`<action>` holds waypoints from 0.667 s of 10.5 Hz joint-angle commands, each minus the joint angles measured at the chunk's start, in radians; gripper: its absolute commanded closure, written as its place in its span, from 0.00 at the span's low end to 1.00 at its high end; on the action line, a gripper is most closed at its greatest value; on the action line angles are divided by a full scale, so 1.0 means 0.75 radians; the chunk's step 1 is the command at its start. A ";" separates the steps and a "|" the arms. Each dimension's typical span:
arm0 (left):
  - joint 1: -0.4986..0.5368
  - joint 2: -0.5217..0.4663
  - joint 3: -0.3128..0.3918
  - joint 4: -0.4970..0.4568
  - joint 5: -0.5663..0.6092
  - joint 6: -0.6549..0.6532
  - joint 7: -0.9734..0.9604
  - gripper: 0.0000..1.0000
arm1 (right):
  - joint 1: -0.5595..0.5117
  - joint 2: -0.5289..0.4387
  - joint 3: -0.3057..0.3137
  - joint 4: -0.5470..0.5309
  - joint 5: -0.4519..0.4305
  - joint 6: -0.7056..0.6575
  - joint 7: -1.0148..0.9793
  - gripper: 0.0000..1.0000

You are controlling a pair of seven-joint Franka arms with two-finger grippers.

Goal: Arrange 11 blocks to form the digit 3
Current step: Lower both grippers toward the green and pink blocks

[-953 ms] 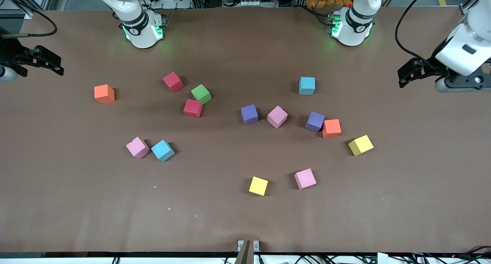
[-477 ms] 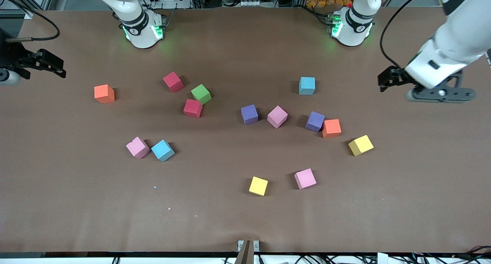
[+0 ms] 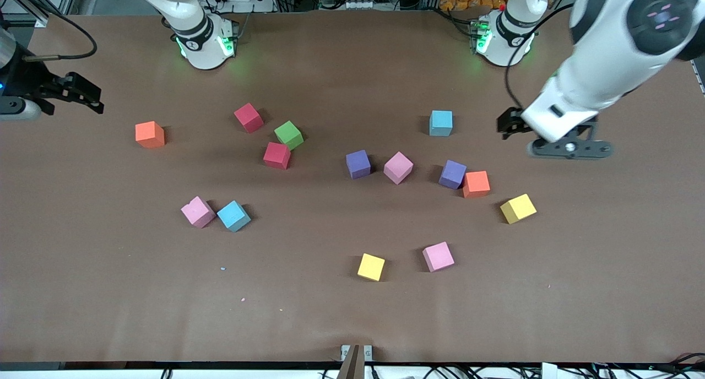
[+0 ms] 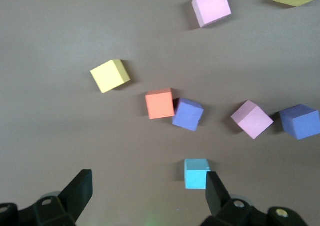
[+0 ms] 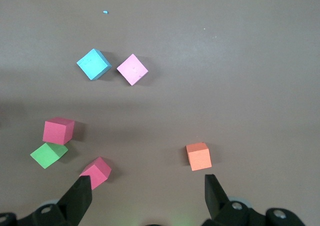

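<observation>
Small foam cubes lie scattered on the brown table. There is an orange one, two red, a green, two purple, and a second orange. There are also two light blue and three pink. My left gripper hangs open and empty above the table, beside the light blue cube. My right gripper is open and empty, up in the air at the right arm's end, beside the orange cube.
Two yellow cubes lie near the blocks, one beside the orange and purple pair, one beside the nearest pink cube. The arm bases stand along the table's edge farthest from the front camera.
My left arm has swung in from its end of the table toward the light blue cube. My right gripper has shifted slightly inward. No cube has moved.
</observation>
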State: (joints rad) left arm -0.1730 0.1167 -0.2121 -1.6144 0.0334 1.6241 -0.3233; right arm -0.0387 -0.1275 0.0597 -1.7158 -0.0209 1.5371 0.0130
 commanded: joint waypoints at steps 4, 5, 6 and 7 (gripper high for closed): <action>-0.062 0.006 -0.130 -0.277 0.078 0.296 -0.258 0.00 | 0.147 0.000 0.015 -0.058 0.026 0.033 0.297 0.00; -0.086 0.006 -0.130 -0.352 0.078 0.374 -0.299 0.00 | 0.166 0.010 0.015 -0.064 0.028 0.027 0.328 0.00; -0.088 -0.002 -0.138 -0.424 0.078 0.442 -0.360 0.00 | 0.188 0.010 0.015 -0.103 0.030 0.045 0.385 0.00; -0.096 -0.002 -0.143 -0.477 0.078 0.499 -0.409 0.00 | 0.223 0.010 0.013 -0.121 0.030 0.047 0.436 0.00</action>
State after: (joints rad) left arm -0.2397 0.1444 -0.3127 -1.8947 0.0632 1.9358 -0.5716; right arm 0.1013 -0.1144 0.0738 -1.7757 -0.0151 1.5582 0.2823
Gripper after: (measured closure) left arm 0.000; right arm 0.000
